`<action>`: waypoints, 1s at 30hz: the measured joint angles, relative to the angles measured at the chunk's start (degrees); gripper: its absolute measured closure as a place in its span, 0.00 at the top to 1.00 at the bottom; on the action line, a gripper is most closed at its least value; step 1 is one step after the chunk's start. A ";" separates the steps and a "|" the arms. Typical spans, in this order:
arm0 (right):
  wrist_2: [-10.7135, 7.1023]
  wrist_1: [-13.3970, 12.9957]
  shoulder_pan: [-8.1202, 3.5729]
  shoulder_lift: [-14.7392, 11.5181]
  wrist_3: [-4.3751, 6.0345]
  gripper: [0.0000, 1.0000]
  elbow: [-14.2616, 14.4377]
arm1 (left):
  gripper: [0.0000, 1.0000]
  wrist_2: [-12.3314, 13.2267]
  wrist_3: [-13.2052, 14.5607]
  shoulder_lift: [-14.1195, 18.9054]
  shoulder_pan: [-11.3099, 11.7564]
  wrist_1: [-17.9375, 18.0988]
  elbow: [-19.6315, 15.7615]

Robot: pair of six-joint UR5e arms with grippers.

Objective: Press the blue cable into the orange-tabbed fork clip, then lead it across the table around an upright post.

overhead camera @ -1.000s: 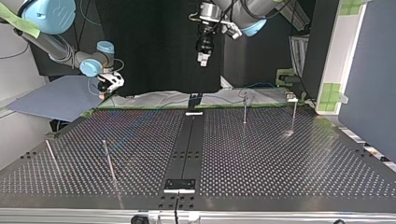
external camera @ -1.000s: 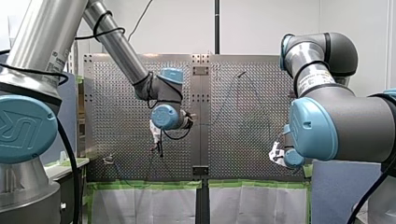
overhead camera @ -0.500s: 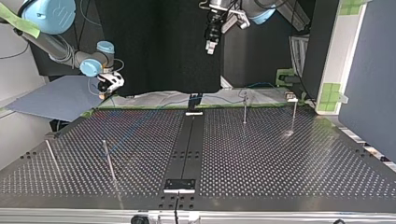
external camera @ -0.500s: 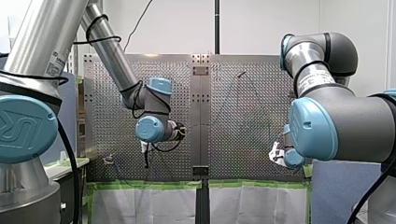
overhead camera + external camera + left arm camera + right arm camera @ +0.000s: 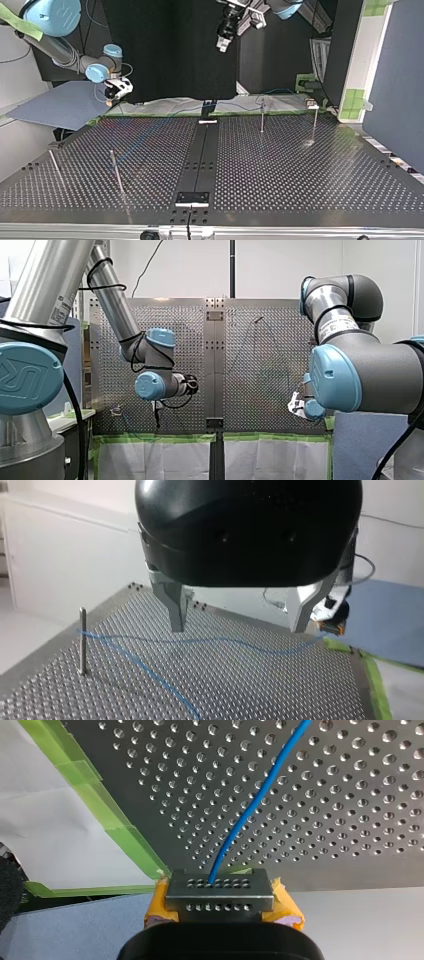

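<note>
The blue cable (image 5: pixel 250 815) runs from between my right gripper's (image 5: pixel 220 885) yellow pads out over the perforated table (image 5: pixel 350 780); that gripper is shut on it near the taped table edge. In the left wrist view the cable (image 5: pixel 220 641) lies slack on the table, running from an upright post (image 5: pixel 82 640) across under my left gripper (image 5: pixel 240 625). That gripper hangs open well above the table, holding nothing. In the top view my left gripper (image 5: pixel 223 44) is high at the back and my right gripper (image 5: pixel 117 89) is at the far left edge. A small clip (image 5: pixel 116 411) sits near the front view's lower left.
Several thin upright posts stand on the table: two at the top view's back right (image 5: pixel 262 117) (image 5: pixel 315 125) and two at its front left (image 5: pixel 116 172) (image 5: pixel 54 167). A black rail (image 5: pixel 202 155) runs down the middle. Green tape (image 5: pixel 125 837) lines the table edge.
My left arm has swung left and lower in the front view, its gripper still open; in the top view that gripper rose toward the top edge. My right arm has stayed put.
</note>
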 joint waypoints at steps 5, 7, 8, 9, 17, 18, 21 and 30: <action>0.00 0.06 0.00 0.00 0.00 0.00 -0.02 | 1.00 0.99 0.07 0.00 0.02 0.98 -0.01; 0.00 0.06 0.00 -0.01 0.00 0.00 -0.02 | 1.00 1.06 0.08 0.00 0.03 1.05 -0.02; 0.00 0.06 0.00 -0.01 0.00 0.00 -0.02 | 1.00 1.08 0.08 0.00 0.03 1.08 -0.02; 0.00 0.07 0.00 -0.01 0.00 0.00 -0.02 | 1.00 1.09 0.08 0.00 0.03 1.08 -0.02; 0.00 0.07 0.00 -0.01 0.00 0.00 -0.02 | 1.00 1.11 0.08 0.00 0.04 1.11 -0.02; 0.00 0.07 -0.01 -0.01 0.00 0.00 -0.02 | 1.00 1.11 0.08 0.00 0.04 1.11 -0.02; 0.00 0.07 0.00 -0.01 0.00 0.00 -0.02 | 1.00 1.11 0.08 0.00 0.03 1.11 -0.02; 0.00 0.07 0.00 -0.01 0.00 0.00 -0.02 | 1.00 1.11 0.08 0.00 0.04 1.11 -0.02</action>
